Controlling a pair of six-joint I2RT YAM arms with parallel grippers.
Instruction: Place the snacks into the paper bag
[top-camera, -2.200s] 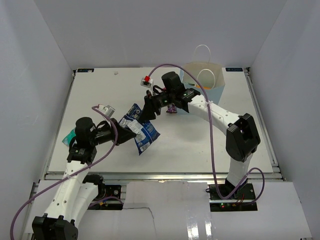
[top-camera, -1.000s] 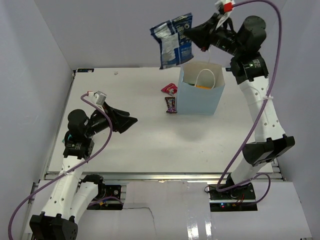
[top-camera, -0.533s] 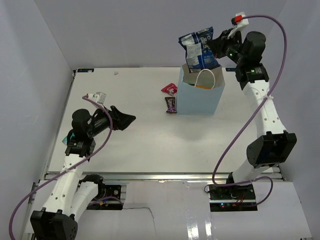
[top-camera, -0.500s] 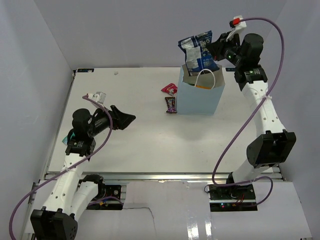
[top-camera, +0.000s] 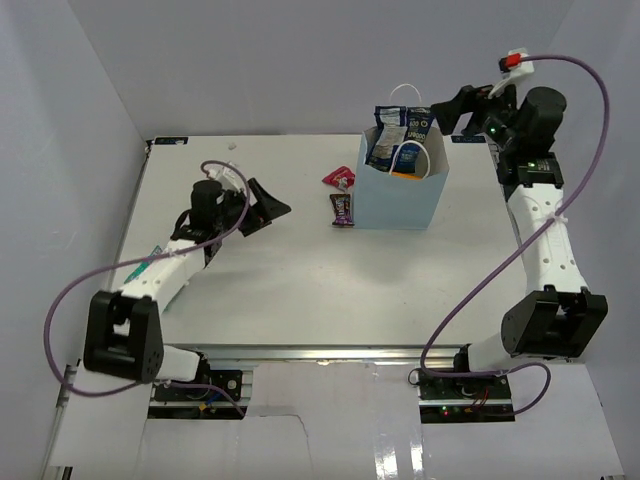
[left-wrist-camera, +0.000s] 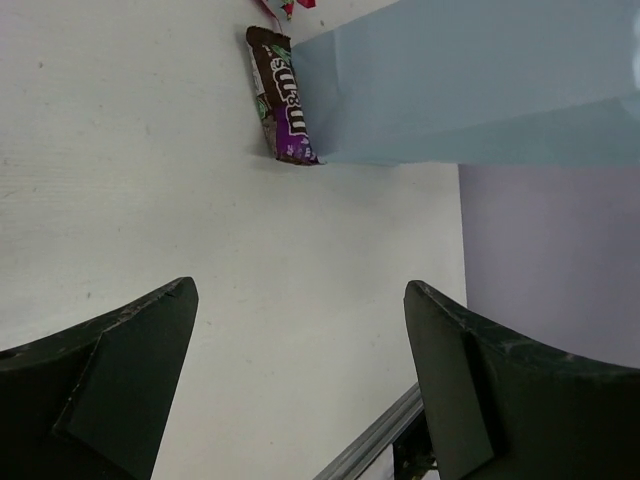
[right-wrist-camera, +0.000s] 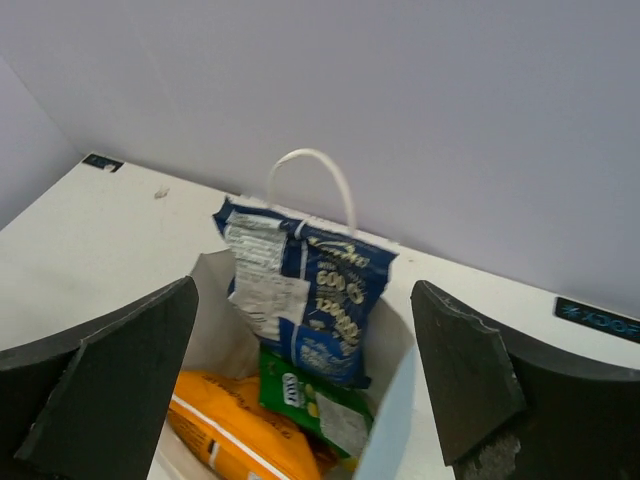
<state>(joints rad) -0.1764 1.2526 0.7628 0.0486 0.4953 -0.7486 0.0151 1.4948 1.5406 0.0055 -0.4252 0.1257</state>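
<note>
Top external view: take the upright light-blue paper carrier bag (top-camera: 403, 192) with white cord handles as your landmark. A blue foil packet (top-camera: 398, 146) stands on end in its mouth, top edge above the rim. The right wrist view shows an orange chip bag (right-wrist-camera: 245, 430) and a green candy bag (right-wrist-camera: 318, 402) beneath it. The right gripper (top-camera: 452, 108) hangs above and just right of the bag's mouth, fingers spread wide and holding nothing. Three snacks are outside the bag on the white table (top-camera: 300, 290). A dark purple wrapper (top-camera: 342, 209) lies flat against the foot of the bag's left wall, and a small red packet (top-camera: 338, 179) sits just behind it. The left gripper (top-camera: 272, 202) is well to the left of the bag, its fingers likewise wide apart and empty, aimed toward the bag. The purple wrapper's long axis runs along the bag's left wall, roughly across the left gripper's line of approach. Judge the left arm the nearer one, and expect little room between wrapper and wall.
</note>
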